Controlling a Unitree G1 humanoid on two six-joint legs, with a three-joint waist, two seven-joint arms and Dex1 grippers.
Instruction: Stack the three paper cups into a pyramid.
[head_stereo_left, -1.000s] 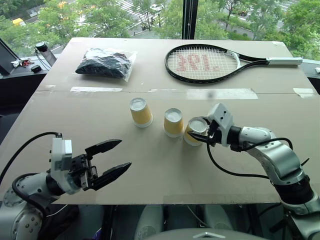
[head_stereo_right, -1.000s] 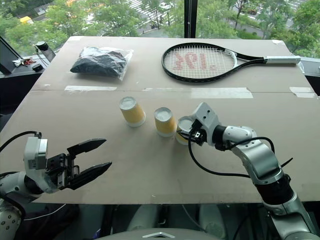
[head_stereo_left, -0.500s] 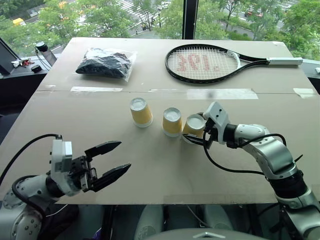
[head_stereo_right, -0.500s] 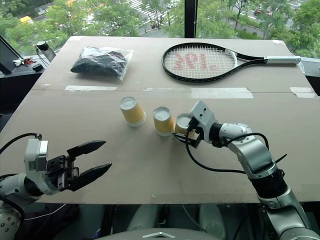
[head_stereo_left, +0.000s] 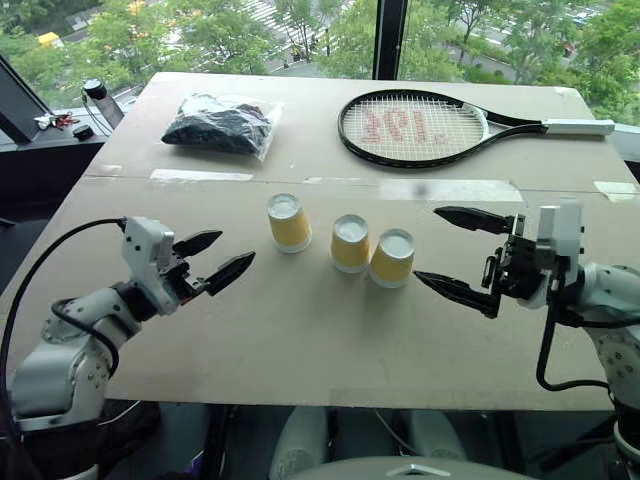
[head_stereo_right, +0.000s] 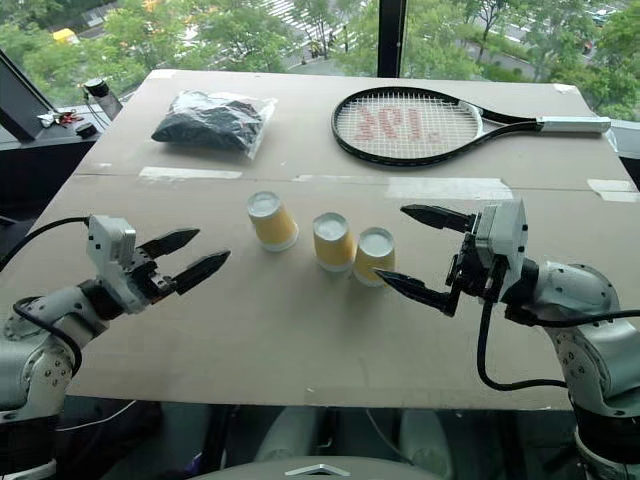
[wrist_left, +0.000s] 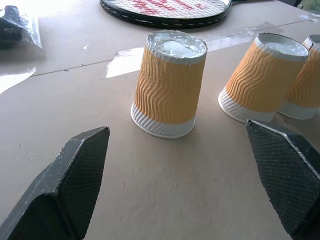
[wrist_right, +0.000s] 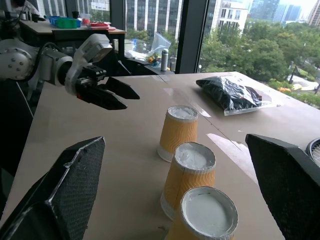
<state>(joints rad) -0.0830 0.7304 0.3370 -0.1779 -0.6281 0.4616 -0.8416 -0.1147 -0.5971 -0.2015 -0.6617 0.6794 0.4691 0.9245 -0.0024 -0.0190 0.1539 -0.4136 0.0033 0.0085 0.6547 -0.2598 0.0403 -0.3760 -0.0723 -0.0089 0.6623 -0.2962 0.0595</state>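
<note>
Three paper cups stand upside down in a row at the table's middle: the left cup (head_stereo_left: 289, 222), the middle cup (head_stereo_left: 350, 243) and the right cup (head_stereo_left: 392, 258). The middle and right cups stand close side by side; the left one is a small gap away. My right gripper (head_stereo_left: 427, 244) is open, just right of the right cup, pointing left, holding nothing. My left gripper (head_stereo_left: 236, 248) is open and empty, a short way left of the left cup (wrist_left: 170, 82), pointing at it. The right wrist view looks along the cup row (wrist_right: 190, 175) to the left gripper (wrist_right: 117, 95).
A tennis racket (head_stereo_left: 415, 127) lies at the back right and a clear bag of black stuff (head_stereo_left: 220, 125) at the back left. Tape strips (head_stereo_left: 440, 188) run across the table behind the cups. A bottle (head_stereo_left: 95, 92) stands beyond the table's far left corner.
My right gripper opened, let go of the right cup and drew back to the right; that cup now stands beside the middle one. My left gripper moved forward toward the left cup.
</note>
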